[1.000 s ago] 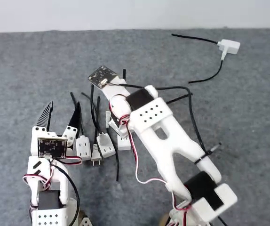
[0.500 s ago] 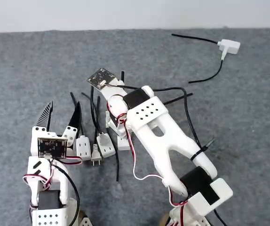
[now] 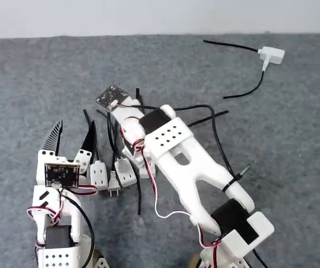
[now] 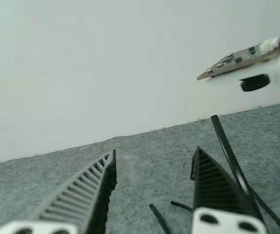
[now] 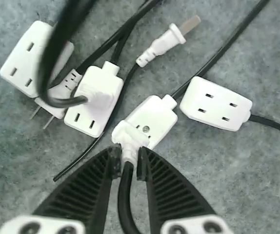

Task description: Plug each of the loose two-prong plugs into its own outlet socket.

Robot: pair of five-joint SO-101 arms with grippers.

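Plug (image 5: pixel 165 40) lies loose on your desk (image 5: pixel 257 185) near an outlet socket (image 5: pixel 215 104), with black cables (image 5: pixel 228 40) crossing beside it; it is white, prongs bare. Your right gripper (image 5: pixel 128 157) is clamped on a white connector (image 5: pixel 147 119); your left gripper (image 4: pixel 152 163) stands apart

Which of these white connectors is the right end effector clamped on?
The plug in front of the connector with a small screw in its face: the right end effector pinches its cord neck, and no other one is gripped.

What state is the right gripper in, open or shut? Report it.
Shut on a plug. The right gripper clamps its cord end, fingers touching both sides.
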